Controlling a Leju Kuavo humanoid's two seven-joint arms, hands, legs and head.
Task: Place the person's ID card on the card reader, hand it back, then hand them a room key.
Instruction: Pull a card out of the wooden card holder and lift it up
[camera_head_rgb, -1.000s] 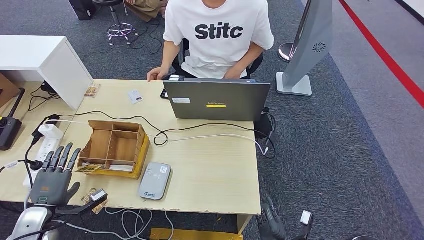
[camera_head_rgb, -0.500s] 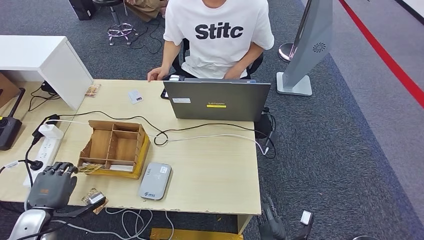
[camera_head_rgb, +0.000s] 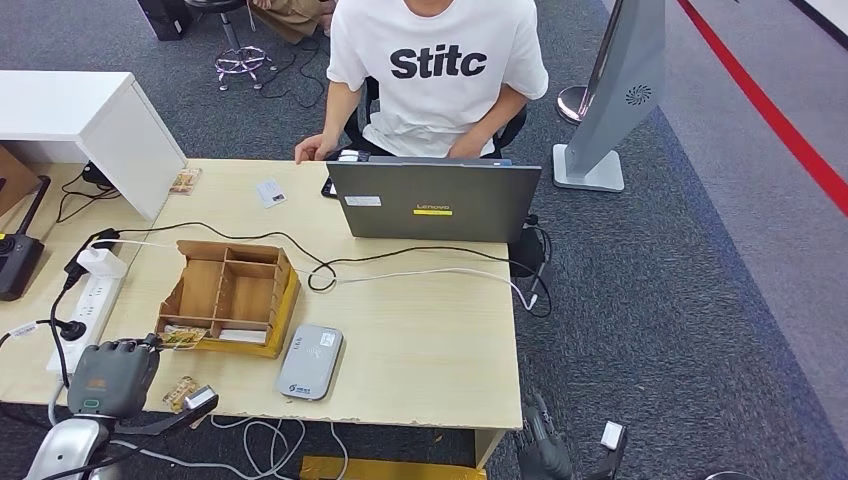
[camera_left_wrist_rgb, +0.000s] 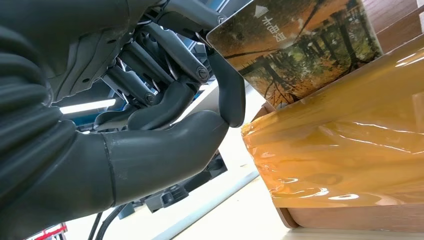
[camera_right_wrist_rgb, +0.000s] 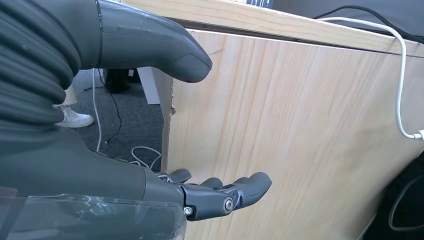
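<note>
My left hand (camera_head_rgb: 113, 374) sits at the table's near left corner, fingers curled beside a room key card (camera_head_rgb: 183, 337) that sticks out of the wooden box (camera_head_rgb: 228, 294). In the left wrist view the fingers (camera_left_wrist_rgb: 231, 98) and thumb meet beside this card (camera_left_wrist_rgb: 305, 47), which has an autumn tree picture. The grey card reader (camera_head_rgb: 311, 362) lies right of the box with nothing on it. A small white ID card (camera_head_rgb: 269, 192) lies on the far side near the person's hand (camera_head_rgb: 312, 149). My right hand (camera_right_wrist_rgb: 220, 196) hangs open beside the table's side panel.
A person in a white T-shirt (camera_head_rgb: 437, 70) sits behind an open laptop (camera_head_rgb: 433, 200). Black and white cables (camera_head_rgb: 400, 262) cross the table's middle. A power strip (camera_head_rgb: 86, 300) lies at the left edge, and another patterned card (camera_head_rgb: 184, 181) at the far left.
My left hand's fingers were stretched out flat one second ago; they have curled down and closed beside the key card at the box's front corner. Nothing else has moved.
</note>
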